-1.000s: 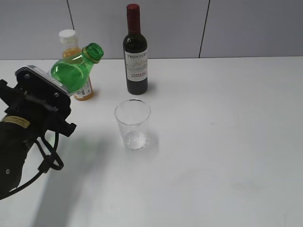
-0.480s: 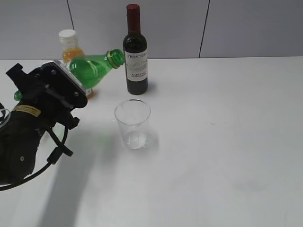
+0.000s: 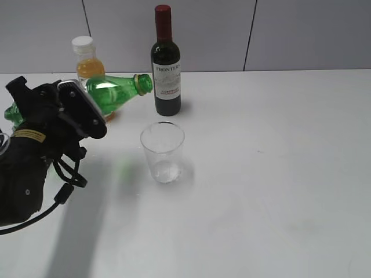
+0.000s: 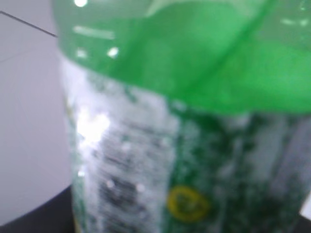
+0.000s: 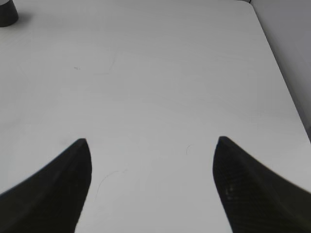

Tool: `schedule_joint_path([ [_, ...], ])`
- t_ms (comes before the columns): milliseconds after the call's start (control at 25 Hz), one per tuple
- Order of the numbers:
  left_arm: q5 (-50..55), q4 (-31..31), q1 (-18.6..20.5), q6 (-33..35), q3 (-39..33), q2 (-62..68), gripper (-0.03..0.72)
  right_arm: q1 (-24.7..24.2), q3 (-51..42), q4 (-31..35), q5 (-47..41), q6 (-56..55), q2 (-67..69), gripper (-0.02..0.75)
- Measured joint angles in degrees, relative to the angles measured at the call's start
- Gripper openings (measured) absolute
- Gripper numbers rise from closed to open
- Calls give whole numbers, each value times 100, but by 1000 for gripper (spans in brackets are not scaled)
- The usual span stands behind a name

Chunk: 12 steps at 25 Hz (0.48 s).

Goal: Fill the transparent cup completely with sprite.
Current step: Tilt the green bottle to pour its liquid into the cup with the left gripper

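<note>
The transparent cup (image 3: 162, 152) stands upright on the white table, with at most a trace of liquid at its bottom. My left gripper (image 3: 81, 109) is shut on the sprite bottle (image 3: 115, 92), a green plastic bottle with no cap. It is held nearly level, its mouth pointing right, above and to the left of the cup. No stream shows. In the left wrist view the bottle fills most of the frame and hides most of the jaws. My right gripper (image 5: 151, 141) is open and empty over bare table, outside the exterior view.
A dark wine bottle (image 3: 166, 63) stands behind the cup, close to the sprite bottle's mouth; its base shows in the right wrist view (image 5: 7, 14). An orange-juice bottle (image 3: 86, 58) stands behind my left arm. The table's right edge (image 5: 282, 73) is near my right gripper.
My left gripper has risen and turned, tipping the sprite bottle from a steep upward slant to nearly level, its mouth swinging right toward the wine bottle. The cup has not moved.
</note>
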<state>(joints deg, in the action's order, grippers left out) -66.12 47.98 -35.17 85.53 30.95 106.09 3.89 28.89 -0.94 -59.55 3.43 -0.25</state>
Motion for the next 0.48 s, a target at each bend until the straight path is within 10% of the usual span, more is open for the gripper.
schedule_joint_path([
  [480, 0, -118, 0, 915, 0, 0, 454, 0, 0, 0, 0, 0, 0, 592],
])
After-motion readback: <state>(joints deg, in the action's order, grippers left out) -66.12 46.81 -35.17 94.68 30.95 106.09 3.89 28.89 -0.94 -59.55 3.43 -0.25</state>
